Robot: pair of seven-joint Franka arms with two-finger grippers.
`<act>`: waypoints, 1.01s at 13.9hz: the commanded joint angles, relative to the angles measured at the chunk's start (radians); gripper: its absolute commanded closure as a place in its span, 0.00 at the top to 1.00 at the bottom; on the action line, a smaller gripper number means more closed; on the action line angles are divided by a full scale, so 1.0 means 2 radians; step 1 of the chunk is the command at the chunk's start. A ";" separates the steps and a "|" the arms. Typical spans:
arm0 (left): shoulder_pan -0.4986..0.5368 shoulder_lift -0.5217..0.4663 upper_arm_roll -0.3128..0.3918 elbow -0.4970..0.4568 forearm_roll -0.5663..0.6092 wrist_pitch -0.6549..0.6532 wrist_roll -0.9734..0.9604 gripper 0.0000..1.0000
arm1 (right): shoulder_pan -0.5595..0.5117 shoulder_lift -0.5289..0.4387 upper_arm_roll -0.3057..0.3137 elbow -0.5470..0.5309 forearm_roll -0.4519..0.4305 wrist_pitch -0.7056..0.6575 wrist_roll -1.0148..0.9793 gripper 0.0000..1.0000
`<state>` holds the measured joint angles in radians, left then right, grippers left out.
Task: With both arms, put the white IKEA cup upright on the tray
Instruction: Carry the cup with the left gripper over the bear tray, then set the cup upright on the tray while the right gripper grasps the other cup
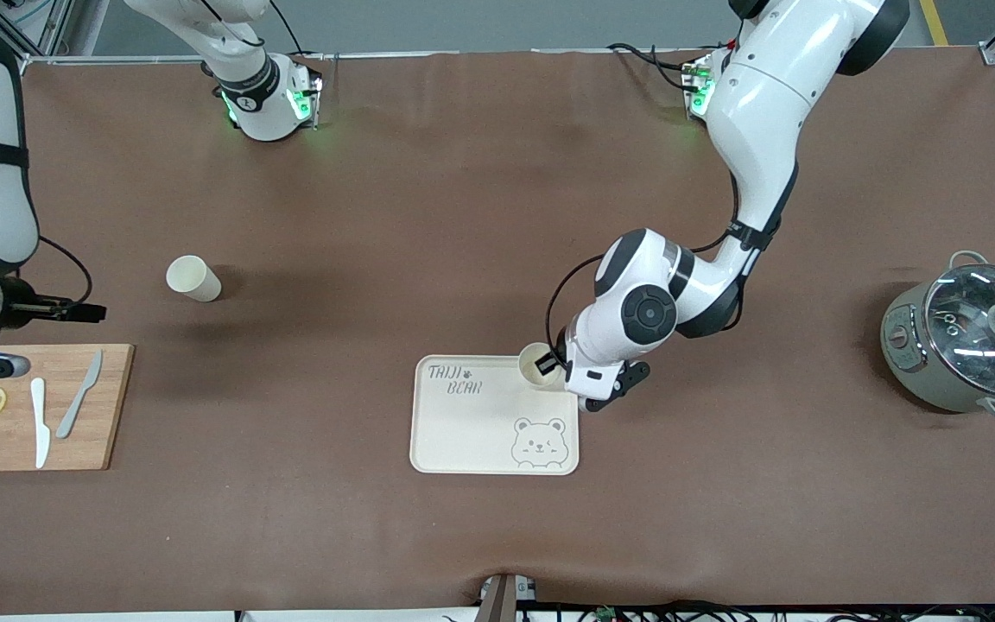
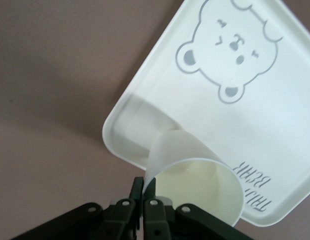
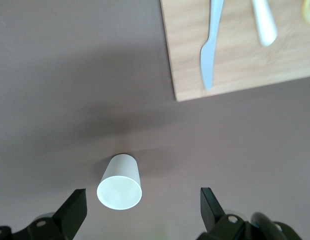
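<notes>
A: Largest first: on the brown counter point(image 1: 497, 259) we have the cream tray point(image 1: 480, 432) near the middle, with the left tool point(image 1: 554, 363) at its corner toward the robots' bases and the left arm's end.

B: And that tool pinches the rim of one white cup point(image 1: 539, 364), one finger inside and one outside the wall. The cup looks upright, mouth up, at that tray corner; we cannot tell whether its base is down yet.

A: The second cup point(image 1: 193, 278) stands upright on the counter, toward the right arm's end, farther from the front camera than the cutting board point(image 1: 74, 406). The right tool point(image 3: 140, 210) hangs over it, fingers spread wide.

B: We judge these cups light, thin-walled and smooth, so they may flex or slip. For the standing one, we would grip gently across the wall near the open rim.
</notes>
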<state>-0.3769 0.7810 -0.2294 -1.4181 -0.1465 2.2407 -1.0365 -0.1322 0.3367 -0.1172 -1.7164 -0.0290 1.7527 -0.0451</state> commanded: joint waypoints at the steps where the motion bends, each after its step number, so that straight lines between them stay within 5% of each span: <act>1: -0.004 0.018 0.007 0.016 -0.007 0.020 0.001 0.00 | -0.019 -0.042 0.005 -0.091 0.028 0.043 -0.001 1.00; 4: 0.001 0.023 0.007 0.021 -0.005 0.025 0.004 0.00 | -0.014 -0.088 0.005 -0.198 0.034 0.126 0.002 1.00; 5: 0.002 0.025 0.007 0.021 -0.004 0.025 0.004 0.10 | -0.017 -0.089 0.005 -0.222 0.034 0.159 0.001 1.00; 6: 0.002 0.026 0.013 0.021 -0.004 0.026 0.005 0.36 | -0.017 -0.089 0.005 -0.247 0.034 0.195 0.001 1.00; 7: 0.001 0.024 0.025 0.021 -0.005 0.026 0.004 0.99 | -0.017 -0.089 0.005 -0.264 0.034 0.214 0.002 1.00; 10: 0.003 0.015 0.026 0.027 -0.005 0.023 0.001 1.00 | -0.017 -0.089 0.006 -0.280 0.035 0.219 0.004 1.00; 14: 0.023 -0.015 0.025 0.029 -0.005 0.008 0.001 1.00 | -0.014 -0.086 0.006 -0.292 0.049 0.226 0.004 0.75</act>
<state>-0.3515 0.7918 -0.1823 -1.3531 -0.1465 2.2847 -1.0360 -0.1581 0.1945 -0.1130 -2.2658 0.0453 2.1881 -0.0447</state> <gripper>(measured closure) 0.282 0.115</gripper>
